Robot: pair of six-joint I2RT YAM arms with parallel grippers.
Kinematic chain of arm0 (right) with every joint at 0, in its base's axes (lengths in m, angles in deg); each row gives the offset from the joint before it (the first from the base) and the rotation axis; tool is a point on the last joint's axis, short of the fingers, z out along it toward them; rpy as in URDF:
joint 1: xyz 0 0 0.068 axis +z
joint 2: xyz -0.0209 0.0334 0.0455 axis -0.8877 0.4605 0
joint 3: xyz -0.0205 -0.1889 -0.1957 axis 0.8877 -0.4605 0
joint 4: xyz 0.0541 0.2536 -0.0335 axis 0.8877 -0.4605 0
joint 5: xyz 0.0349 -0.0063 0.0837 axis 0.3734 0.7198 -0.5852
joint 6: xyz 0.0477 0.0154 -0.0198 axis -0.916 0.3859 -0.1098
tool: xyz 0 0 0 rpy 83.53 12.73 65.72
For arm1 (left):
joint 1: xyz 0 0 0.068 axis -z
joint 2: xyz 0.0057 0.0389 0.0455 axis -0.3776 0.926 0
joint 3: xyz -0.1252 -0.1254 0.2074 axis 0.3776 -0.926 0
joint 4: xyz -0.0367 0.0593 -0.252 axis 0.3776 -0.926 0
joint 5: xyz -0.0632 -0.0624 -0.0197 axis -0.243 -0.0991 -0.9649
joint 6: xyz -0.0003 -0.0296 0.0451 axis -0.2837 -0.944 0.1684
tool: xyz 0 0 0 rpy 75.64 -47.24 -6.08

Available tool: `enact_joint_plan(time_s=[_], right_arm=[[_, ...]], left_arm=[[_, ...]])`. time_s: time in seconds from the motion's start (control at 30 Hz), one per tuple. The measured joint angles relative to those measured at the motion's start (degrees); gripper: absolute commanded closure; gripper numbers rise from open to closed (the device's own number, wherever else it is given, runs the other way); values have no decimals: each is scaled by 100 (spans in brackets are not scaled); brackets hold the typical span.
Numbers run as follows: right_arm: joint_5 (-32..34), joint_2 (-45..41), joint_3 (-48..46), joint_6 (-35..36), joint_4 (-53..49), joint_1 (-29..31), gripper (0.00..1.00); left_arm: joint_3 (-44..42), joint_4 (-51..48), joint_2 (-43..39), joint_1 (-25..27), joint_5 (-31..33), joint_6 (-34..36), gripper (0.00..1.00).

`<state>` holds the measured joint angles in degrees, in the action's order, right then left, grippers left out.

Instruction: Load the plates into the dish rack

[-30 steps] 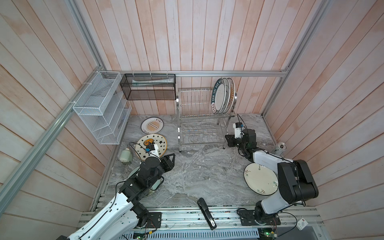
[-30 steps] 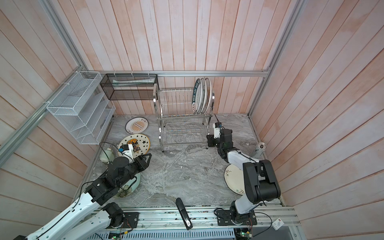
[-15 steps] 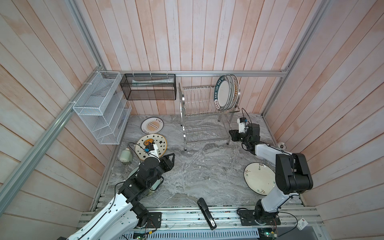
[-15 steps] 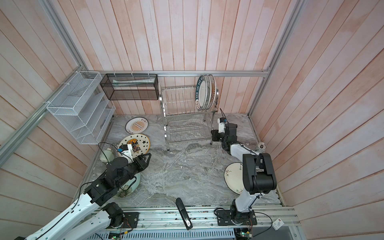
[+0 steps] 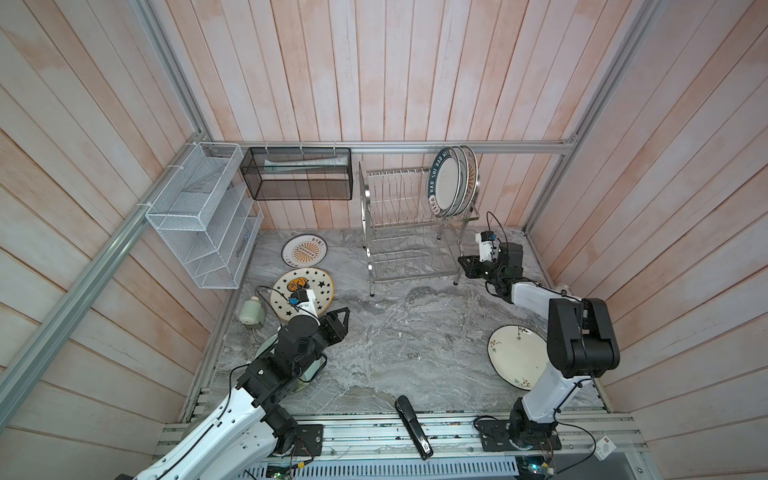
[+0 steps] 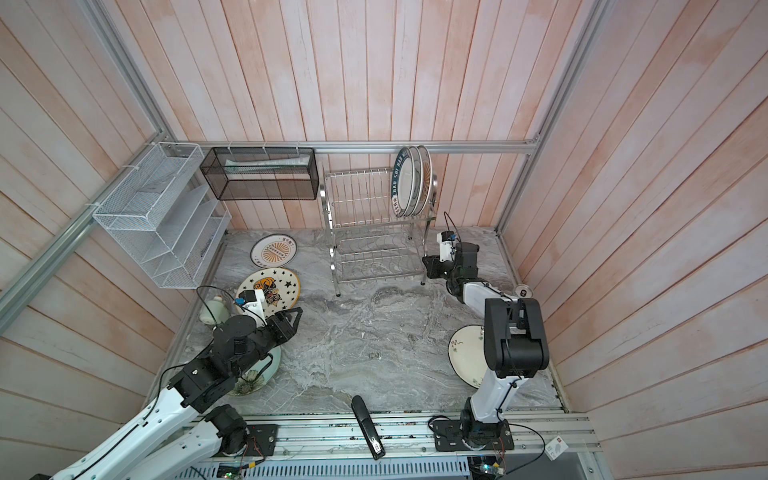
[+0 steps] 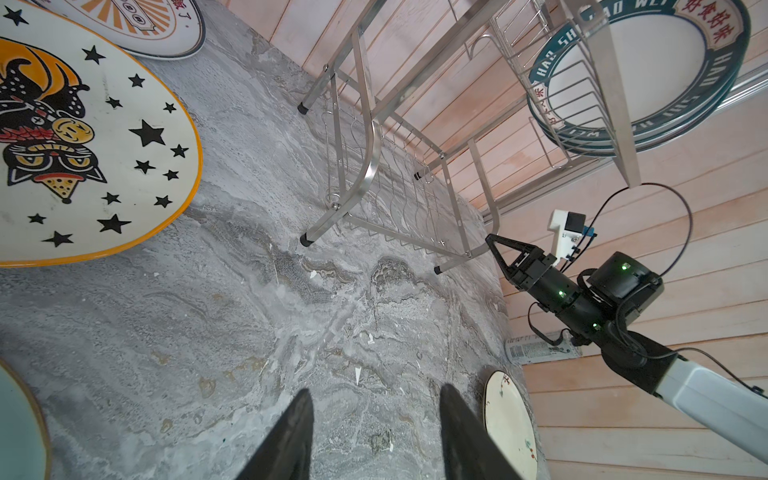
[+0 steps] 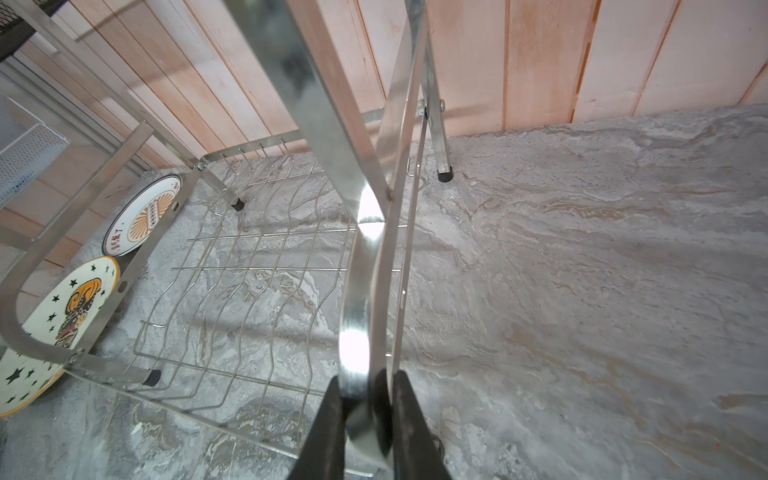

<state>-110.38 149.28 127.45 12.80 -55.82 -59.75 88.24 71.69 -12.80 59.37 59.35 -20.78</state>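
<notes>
Dish rack (image 5: pixel 409 232) sits at 12 o'clock on the bench (image 5: pixel 395 340), three plates (image 5: pixel 451 183) slotted upright in its top tier, and we see the right claw (image 8: pixel 365 386) clamped on its side frame, likely to reposition it, left claw (image 7: pixel 376 390) half-open, empty.

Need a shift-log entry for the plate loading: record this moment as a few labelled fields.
right hand: shut on the dish rack at its side frame
left hand: open, empty, above the table
in rack: three upright plates, upper tier, at the end nearest the right hand
lower tier: no plates
flat on table: sunburst plate, star plate, pale green plate (partly hidden), white plate
</notes>
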Motion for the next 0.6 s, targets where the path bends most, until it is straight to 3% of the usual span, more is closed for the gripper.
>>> enact_joint_plan(time_s=[0.1, 0.23, 0.6], right_arm=[[-92, 0, -11, 17, 4, -7, 88], [-175, 0, -35, -28, 17, -13, 74], [-299, -529, -330, -341, 20, -24, 58]], left_arm=[[0, 2, 0, 0, 0, 0, 50], [-2, 20, 7, 0, 0, 0, 50], [-2, 87, 39, 0, -4, 4, 50]])
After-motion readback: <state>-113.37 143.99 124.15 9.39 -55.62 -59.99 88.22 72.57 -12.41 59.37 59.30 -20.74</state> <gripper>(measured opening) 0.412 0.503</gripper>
